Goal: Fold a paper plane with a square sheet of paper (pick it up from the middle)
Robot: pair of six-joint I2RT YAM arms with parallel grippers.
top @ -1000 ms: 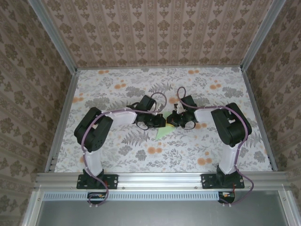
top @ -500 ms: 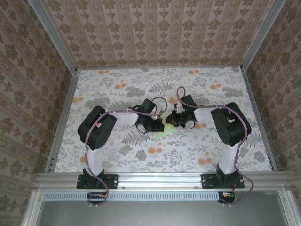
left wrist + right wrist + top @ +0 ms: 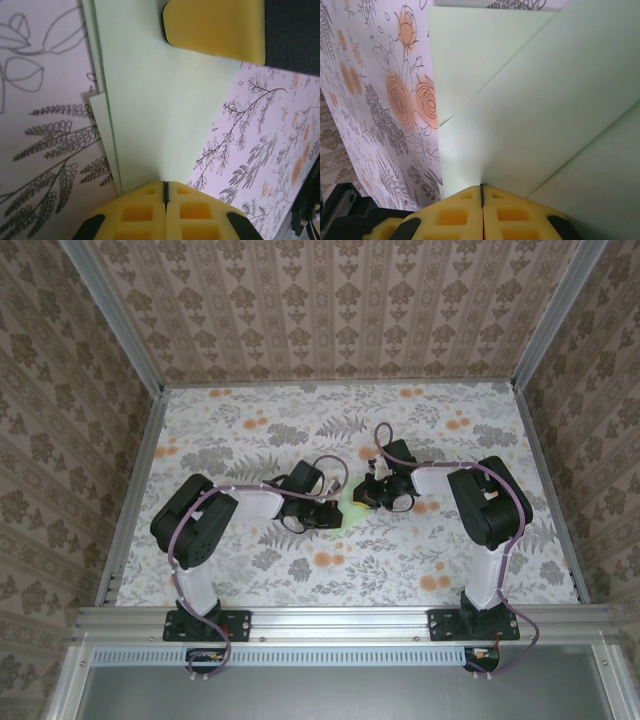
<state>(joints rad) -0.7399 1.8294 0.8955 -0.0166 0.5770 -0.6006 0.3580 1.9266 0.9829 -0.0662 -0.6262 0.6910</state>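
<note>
left claw [image 3: 165, 192] and right claw [image 3: 481, 195] both pinched together, seemingly pressing creases into the green paper [image 3: 160, 110]; diagonal folds in, more folding left.

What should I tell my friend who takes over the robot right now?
Left gripper: fingers shut, tips at the edge of the green paper.
Right gripper: fingers shut, tips on the same paper.
The paper lies on the table between both arms.
Done: diagonal folds, layers overlapping.
Left: probably more folds before it looks like a plane.
</note>
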